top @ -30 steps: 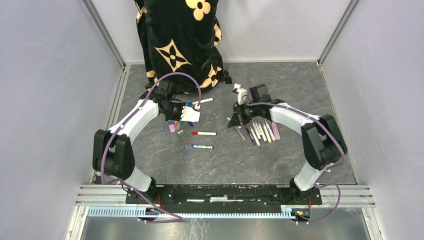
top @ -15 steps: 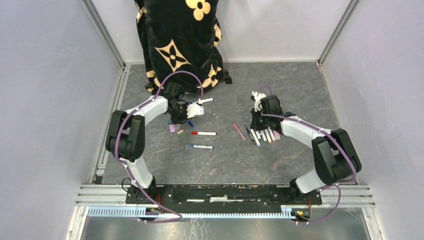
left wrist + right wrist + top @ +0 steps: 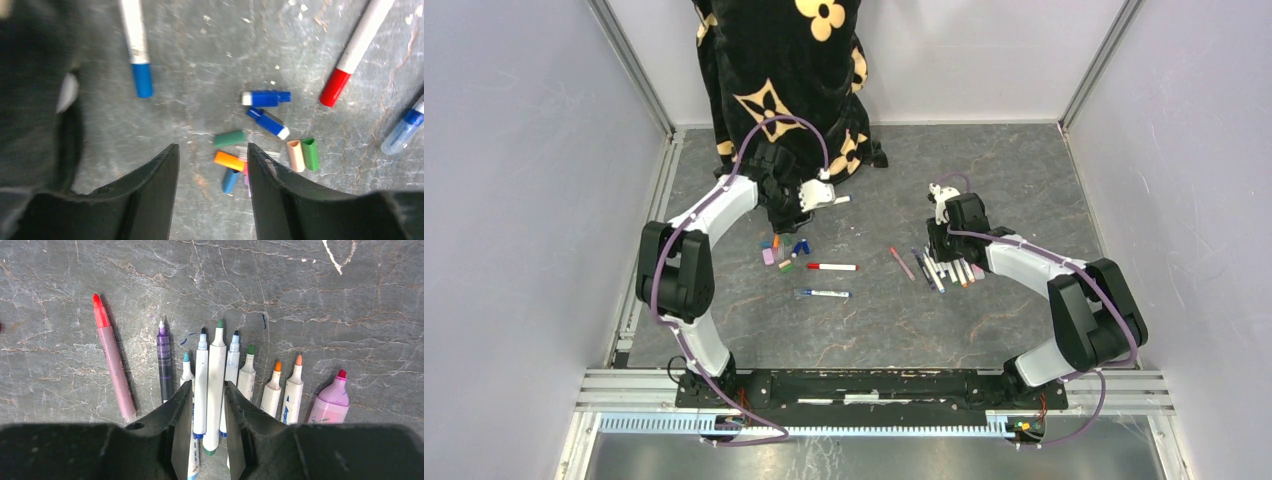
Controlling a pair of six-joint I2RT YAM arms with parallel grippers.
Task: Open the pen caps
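Two pairs of jaws, both newly parted.

Item 1. Left gripper [image 3: 210,152]: the jaws stand apart with nothing between them. A second ago they were closed on a blue pen cap. A blue-ended pen [image 3: 136,50] now lies flat on the bench [image 3: 864,330], beyond the jaws and off to one side. Just past the tips, the pen caps [image 3: 229,138] sit loose in a small heap of green, orange, blue and peach. Further out on the other side lie a red-ended pen [image 3: 352,50] and a clear-capped blue pen [image 3: 403,131].

Item 2. Right gripper [image 3: 207,386]: a second ago it was closed and well off the row. Now it hangs low over the row of uncapped pens [image 3: 272,390], jaws parted and straddling two barrels, a green-tipped pen [image 3: 217,365] and its black-tipped neighbour [image 3: 201,375]. Whether the pads touch them cannot be told. Ten bare tips point away from the jaws.

Reading: one cycle looks finished, with both arms letting go. Judged remaining are the three pens beyond the left jaws. Their ends appear capped, though the blue-ended one is hard to tell.
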